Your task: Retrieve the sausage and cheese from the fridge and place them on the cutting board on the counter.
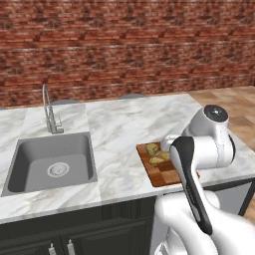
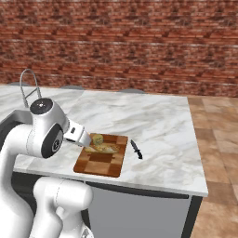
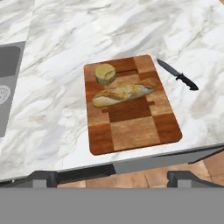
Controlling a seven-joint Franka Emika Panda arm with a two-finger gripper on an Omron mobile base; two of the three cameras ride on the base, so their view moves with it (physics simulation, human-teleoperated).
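Bench [image 1: 124,124] of white marble is carrying a sink [image 1: 50,164] under a brick wall in the left view, the board [image 1: 164,174] sitting near its front edge. Right view is showing a knife [image 2: 136,149] lying just beside the board. Hand view is looking down with the end effector [image 3: 113,177] standing wide open and holding nothing, cheese [image 3: 105,74] and sausage [image 3: 124,92] lying touching on the board, so placing looks finished and only retreating seems to be remaining.

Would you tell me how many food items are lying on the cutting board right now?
2. A round yellowish cheese sits at the far left of the cutting board; a long golden sausage lies across the board just beside it.
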